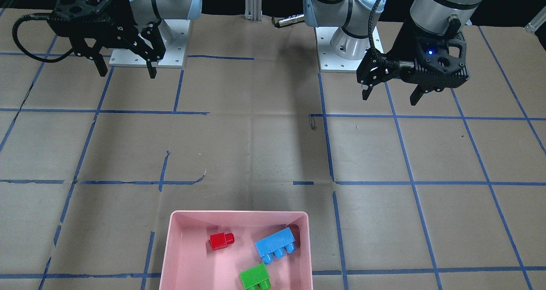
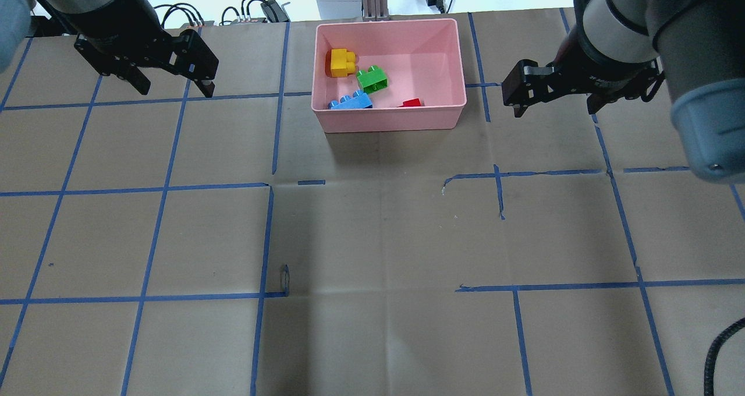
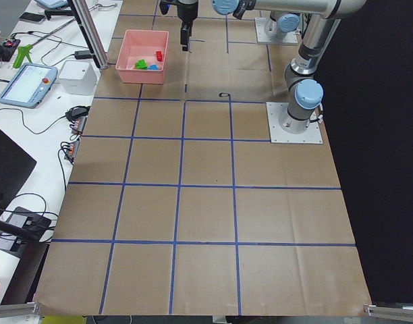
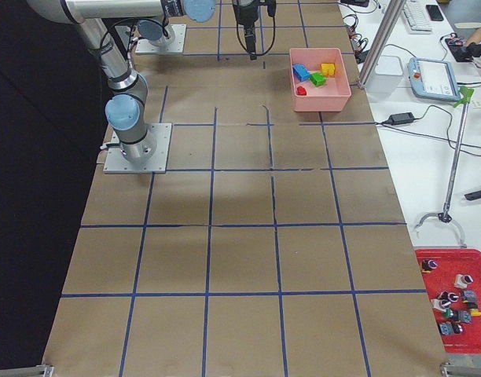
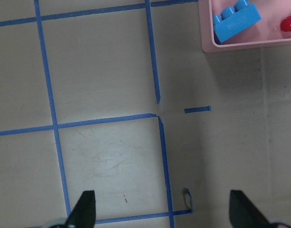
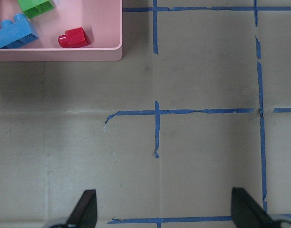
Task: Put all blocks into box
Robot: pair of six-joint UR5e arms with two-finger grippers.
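— Blocks first: where are they?
— All four lie inside the shallow pink rectangular plastic tray [image 2: 389, 121], which sits at the table's 12 o'clock edge in the overhead view. The yellow two-stud plastic brick [image 2: 342, 62] is at the tray's 10 o'clock, near the far-left corner. The green two-stud plastic brick [image 2: 372, 80] lies just beside it, toward the middle. The longer light-blue three-stud plastic brick [image 2: 351, 102] is at 7 o'clock, close to the near wall. The small red single-stud plastic brick [image 2: 412, 102] is at 5 o'clock, near that same wall.
— Do any touch?
— Yellow and green are very close, but I cannot tell whether they meet. Red lies apart from the rest.
— And the grippers?
— The left gripper [image 2: 174, 88] hangs over the brown paper-covered table with its blue tape grid [image 2: 372, 239]. It is at the tray's 9 o'clock and well apart from it, with fingers spread wide and holding nothing. The right gripper [image 2: 556, 109] hangs at the tray's 3 o'clock, high up and well apart from it, and its fingers are also wide and empty.
— The wrist views?
— Each shows taped paper between two far-apart fingertips, with a tray corner at its top edge.
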